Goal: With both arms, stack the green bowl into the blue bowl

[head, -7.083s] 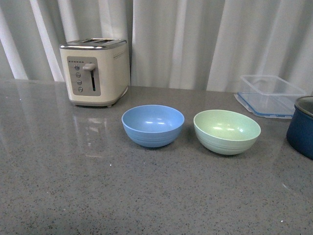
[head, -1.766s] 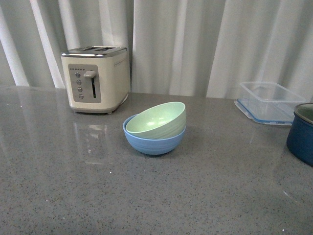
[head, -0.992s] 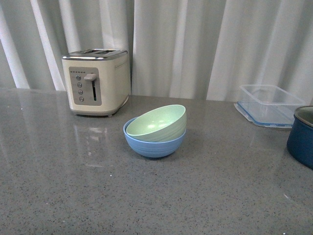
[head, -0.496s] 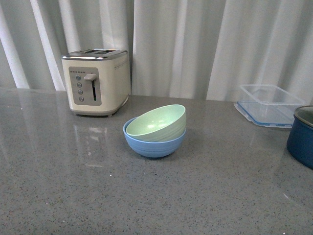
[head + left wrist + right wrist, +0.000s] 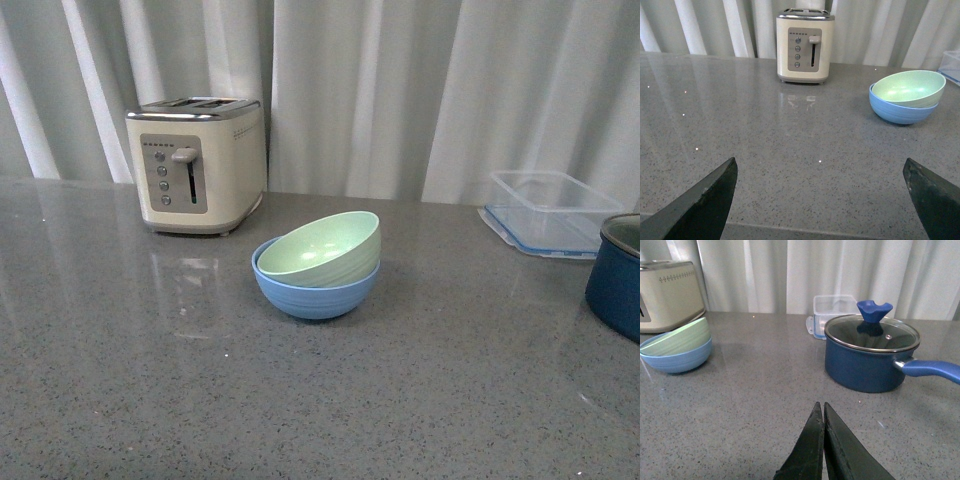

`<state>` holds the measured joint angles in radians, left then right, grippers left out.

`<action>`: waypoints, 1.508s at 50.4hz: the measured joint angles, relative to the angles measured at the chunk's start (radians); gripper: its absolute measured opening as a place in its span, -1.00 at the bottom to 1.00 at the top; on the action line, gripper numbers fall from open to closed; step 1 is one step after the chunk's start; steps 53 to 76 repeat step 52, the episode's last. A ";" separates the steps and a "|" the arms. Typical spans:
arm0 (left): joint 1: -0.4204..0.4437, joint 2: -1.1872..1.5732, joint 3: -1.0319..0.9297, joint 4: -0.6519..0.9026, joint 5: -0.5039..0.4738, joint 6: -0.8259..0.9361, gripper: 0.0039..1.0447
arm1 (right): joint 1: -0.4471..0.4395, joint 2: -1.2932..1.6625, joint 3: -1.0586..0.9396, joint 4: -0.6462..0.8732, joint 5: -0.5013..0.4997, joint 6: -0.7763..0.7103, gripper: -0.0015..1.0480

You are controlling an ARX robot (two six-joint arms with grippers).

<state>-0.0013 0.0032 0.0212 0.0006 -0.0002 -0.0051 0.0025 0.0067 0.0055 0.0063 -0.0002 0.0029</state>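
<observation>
The green bowl [image 5: 322,249] sits tilted inside the blue bowl [image 5: 315,293] at the middle of the grey counter. Its rim leans up on the right. Both show in the left wrist view, green bowl [image 5: 908,88] in blue bowl [image 5: 900,111], and in the right wrist view, green bowl [image 5: 676,341] in blue bowl [image 5: 676,360]. No arm shows in the front view. My left gripper [image 5: 820,172] is open and empty, low over the counter, well short of the bowls. My right gripper [image 5: 821,407] is shut and empty, over the counter, far from the bowls.
A cream toaster [image 5: 196,165] stands behind the bowls to the left. A clear plastic container [image 5: 552,211] sits at the back right. A dark navy pot with a glass lid [image 5: 871,357] stands at the right, its handle [image 5: 932,370] pointing away from the bowls. Curtains hang behind.
Seven seconds ago the green bowl stood alone to the right of the blue bowl; it now rests tilted inside it. Over the last second the bowls have not moved.
</observation>
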 joint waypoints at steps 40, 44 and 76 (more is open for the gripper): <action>0.000 0.000 0.000 0.000 0.000 0.000 0.88 | 0.000 -0.002 0.000 -0.005 0.000 0.000 0.80; 0.000 0.000 0.000 0.000 0.000 0.000 0.88 | 0.000 -0.002 0.000 -0.005 0.000 0.000 0.81; 0.000 0.000 0.000 0.000 0.000 0.000 0.88 | 0.000 -0.002 0.000 -0.005 0.000 0.000 0.81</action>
